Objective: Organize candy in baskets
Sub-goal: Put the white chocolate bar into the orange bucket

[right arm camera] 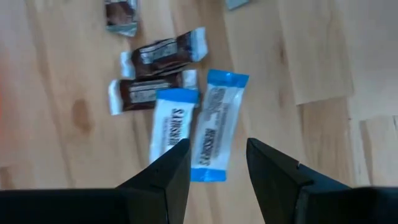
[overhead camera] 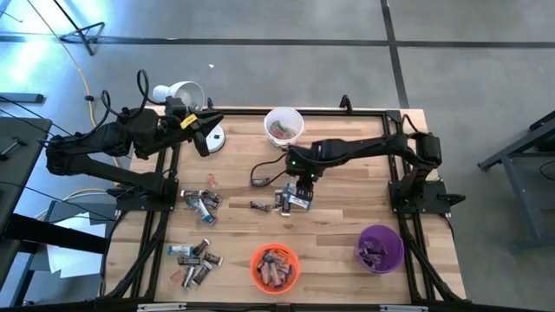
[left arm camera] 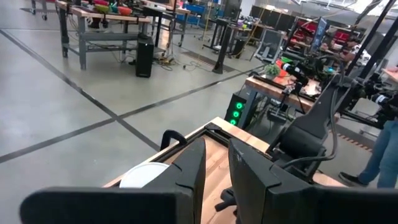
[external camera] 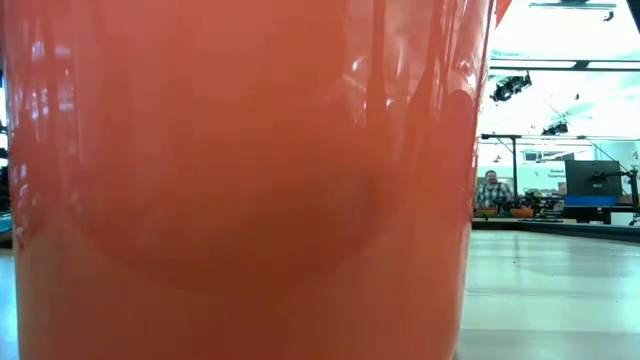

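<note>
Three baskets stand on the wooden table: white (overhead camera: 284,124) at the far edge, orange (overhead camera: 275,266) and purple (overhead camera: 379,247) near the front. The orange basket (external camera: 240,180) fills the low view. Candy lies in loose groups at the left (overhead camera: 199,201), front left (overhead camera: 195,257) and centre (overhead camera: 290,199). My right gripper (right arm camera: 217,168) hangs open, pointing steeply down over the centre group: two blue-and-white bars (right arm camera: 214,134) (right arm camera: 169,130) beside two brown bars (right arm camera: 163,53). One blue bar's end shows between the fingers, untouched. My left gripper (left arm camera: 216,171) is raised at the table's far left, holding nothing, with a narrow gap.
A white desk lamp (overhead camera: 180,92) with a round base (overhead camera: 213,137) stands at the far left corner, under my left gripper. A black frame rail (overhead camera: 347,111) runs round the table. Bare wood lies between the centre candy and the purple basket. A person sits far behind the table.
</note>
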{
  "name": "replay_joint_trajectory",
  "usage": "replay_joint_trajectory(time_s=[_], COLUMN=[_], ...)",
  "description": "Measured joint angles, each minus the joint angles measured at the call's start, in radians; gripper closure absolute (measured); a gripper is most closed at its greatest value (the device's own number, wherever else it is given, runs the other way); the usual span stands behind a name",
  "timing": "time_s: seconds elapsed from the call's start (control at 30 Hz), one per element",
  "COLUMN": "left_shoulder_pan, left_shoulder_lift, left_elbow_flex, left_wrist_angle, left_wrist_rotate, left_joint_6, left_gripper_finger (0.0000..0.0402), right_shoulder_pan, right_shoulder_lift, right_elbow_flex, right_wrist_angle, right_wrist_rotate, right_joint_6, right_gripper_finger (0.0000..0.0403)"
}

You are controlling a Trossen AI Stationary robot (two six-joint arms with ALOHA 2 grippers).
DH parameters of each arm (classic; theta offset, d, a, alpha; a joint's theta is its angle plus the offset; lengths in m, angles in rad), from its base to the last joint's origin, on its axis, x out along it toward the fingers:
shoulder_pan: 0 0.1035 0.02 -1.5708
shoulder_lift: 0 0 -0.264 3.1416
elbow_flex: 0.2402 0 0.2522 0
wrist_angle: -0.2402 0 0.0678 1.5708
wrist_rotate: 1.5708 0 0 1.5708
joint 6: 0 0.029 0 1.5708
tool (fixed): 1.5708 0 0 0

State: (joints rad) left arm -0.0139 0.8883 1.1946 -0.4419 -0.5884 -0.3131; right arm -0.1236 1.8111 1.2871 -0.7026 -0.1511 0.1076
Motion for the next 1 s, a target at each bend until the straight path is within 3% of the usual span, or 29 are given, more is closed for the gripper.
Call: replay_joint_trajectory(time_s=[0.37, 0.77, 1.0], left_shoulder_pan=[0.000, 0.000, 0.000], left_shoulder_lift=[0.000, 0.000, 0.000], left_elbow_flex=[0.000, 0.000, 0.000], left_wrist_angle=[0.000, -0.001, -0.002], left_wrist_rotate=[0.000, 0.000, 0.001], left_joint_6=[0.000, 0.000, 0.001], left_gripper_finger=[0.0346, 0.0346, 0.0346], right_shoulder_pan=[-0.030, -0.026, 0.003], right_shoulder_lift=[0.000, 0.001, 0.001], right_elbow_flex=[-0.150, -0.231, -0.241], right_wrist_angle=[0.153, 0.317, 0.341], right_wrist_rotate=[0.022, 0.019, -0.034], right_joint_6=[0.122, 0.278, 0.337], right_gripper_finger=[0.0254, 0.0254, 0.0254])
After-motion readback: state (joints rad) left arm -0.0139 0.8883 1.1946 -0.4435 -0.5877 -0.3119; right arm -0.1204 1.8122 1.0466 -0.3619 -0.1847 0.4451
